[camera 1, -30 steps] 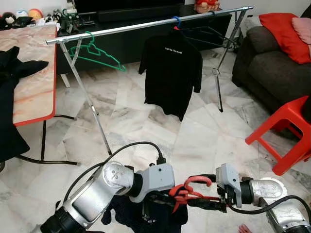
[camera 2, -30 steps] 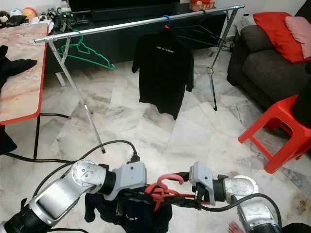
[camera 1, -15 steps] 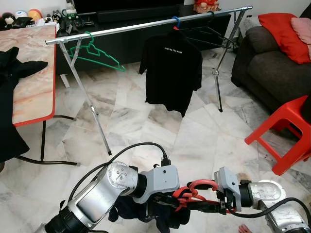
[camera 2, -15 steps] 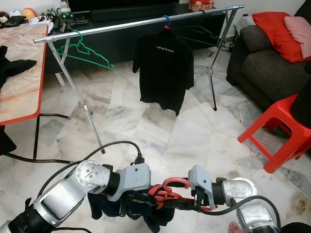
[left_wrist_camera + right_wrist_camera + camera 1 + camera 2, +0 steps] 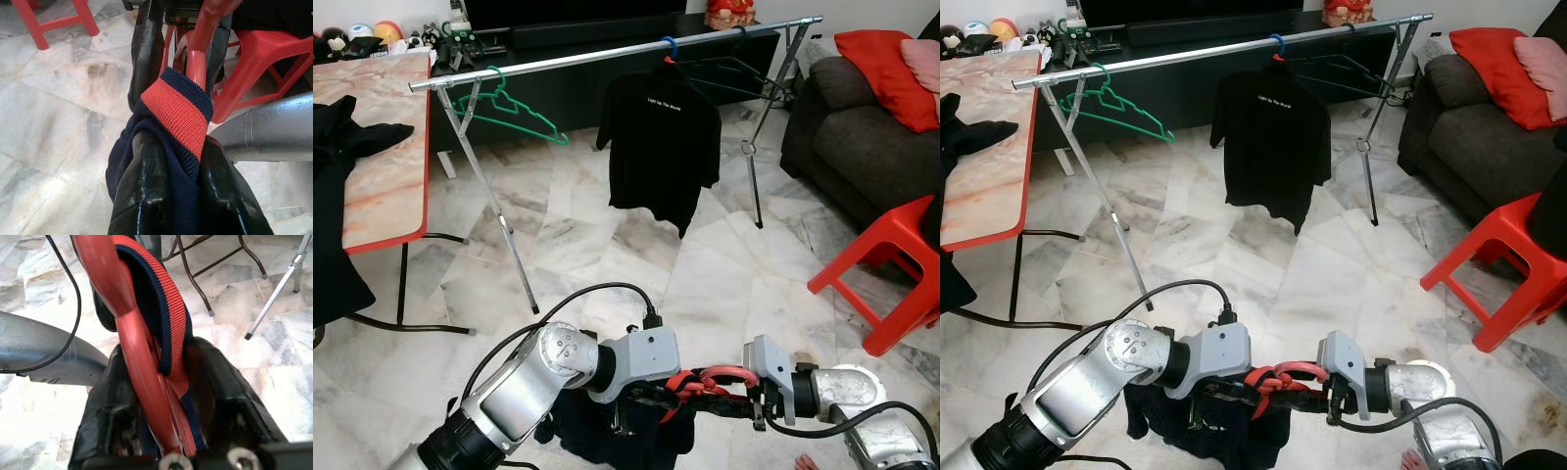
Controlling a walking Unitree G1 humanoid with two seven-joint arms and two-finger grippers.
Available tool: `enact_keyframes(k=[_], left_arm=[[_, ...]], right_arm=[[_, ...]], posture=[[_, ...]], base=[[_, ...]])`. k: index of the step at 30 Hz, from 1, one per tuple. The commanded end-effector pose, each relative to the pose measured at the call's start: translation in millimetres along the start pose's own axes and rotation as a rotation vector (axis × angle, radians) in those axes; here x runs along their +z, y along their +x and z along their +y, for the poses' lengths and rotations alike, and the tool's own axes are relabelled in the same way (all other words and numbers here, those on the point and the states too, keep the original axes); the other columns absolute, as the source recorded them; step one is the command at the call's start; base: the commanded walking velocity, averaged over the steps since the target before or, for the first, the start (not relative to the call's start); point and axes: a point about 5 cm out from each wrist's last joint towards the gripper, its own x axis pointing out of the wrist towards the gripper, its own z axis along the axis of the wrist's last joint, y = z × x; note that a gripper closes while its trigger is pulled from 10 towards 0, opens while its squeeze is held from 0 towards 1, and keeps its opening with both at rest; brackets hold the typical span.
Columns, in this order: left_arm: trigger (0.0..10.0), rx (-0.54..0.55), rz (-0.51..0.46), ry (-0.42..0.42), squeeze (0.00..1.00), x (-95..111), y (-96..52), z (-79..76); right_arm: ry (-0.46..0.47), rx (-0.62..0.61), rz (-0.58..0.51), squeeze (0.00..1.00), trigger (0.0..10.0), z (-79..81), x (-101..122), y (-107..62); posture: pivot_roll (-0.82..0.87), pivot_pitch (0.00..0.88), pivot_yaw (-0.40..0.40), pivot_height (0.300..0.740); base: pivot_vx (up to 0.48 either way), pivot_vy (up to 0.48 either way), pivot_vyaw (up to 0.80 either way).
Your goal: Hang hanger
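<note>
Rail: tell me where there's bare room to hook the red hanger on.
The rail is bare between the green hanger and the black shirt. Right of the shirt, black hangers crowd it. The left gripper holds a navy garment and the right gripper holds the red hanger low over the floor.

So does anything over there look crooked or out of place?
The green hanger on the metal rail hangs tilted, one arm dipping low. A black garment spills off the table's edge. The right gripper clamps a red hanger, and the left gripper clamps the navy clothing bunched around it.
</note>
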Motion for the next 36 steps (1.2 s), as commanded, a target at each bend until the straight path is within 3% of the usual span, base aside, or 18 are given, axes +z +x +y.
enact_keyframes(k=[1,9,21,22,23,24,31,36], left_arm=[[10.0,0.024,-0.084,0.065,0.0,23.2,-0.9,5.1],[10.0,0.039,-0.08,0.078,0.0,22.4,-2.1,8.2],[10.0,-0.022,-0.064,0.119,0.0,21.4,-5.3,5.8],[10.0,-0.037,-0.066,0.12,0.24,21.8,-5.5,5.2],[10.0,-0.05,-0.07,0.122,0.76,22.4,-5.8,4.6],[10.0,-0.063,-0.074,0.121,1.0,23.0,-6.3,4.0],[10.0,-0.049,-0.073,0.129,1.0,23.8,-14.3,11.1],[10.0,0.023,-0.039,0.095,1.0,13.5,-29.5,23.2]], right_arm=[[0.018,0.032,0.009,0.0,0.0,7.7,-5.8,6.3],[0.036,0.063,0.014,0.0,0.0,10.6,-6.8,5.3],[0.061,0.093,0.009,0.0,0.0,17.1,-8.7,8.2],[0.062,0.094,0.01,0.0,0.0,17.4,-8.8,8.3],[0.064,0.094,0.01,0.0,0.0,17.7,-9.0,8.4],[0.066,0.093,0.011,0.0,0.0,18.0,-9.6,8.6],[0.072,0.06,0.0,0.0,0.0,17.7,-11.6,10.9],[0.098,-0.023,-0.037,0.0,0.0,16.3,-13.2,10.0]], posture=[[-0.01,0.132,-0.029,0.74],[-0.01,0.14,-0.033,0.74],[-0.01,0.144,-0.029,0.74],[-0.01,0.144,-0.029,0.74],[-0.01,0.144,-0.029,0.74],[-0.01,0.143,-0.03,0.74],[-0.01,0.141,-0.029,0.74],[-0.01,0.132,-0.029,0.74]], base=[[0.0,0.0,0.0],[0.0,0.0,0.0],[0.0,0.0,0.0],[0.0,0.0,0.0],[0.0,0.0,0.0],[0.0,0.0,0.0],[0.0,0.0,0.0],[0.0,0.0,0.0]])
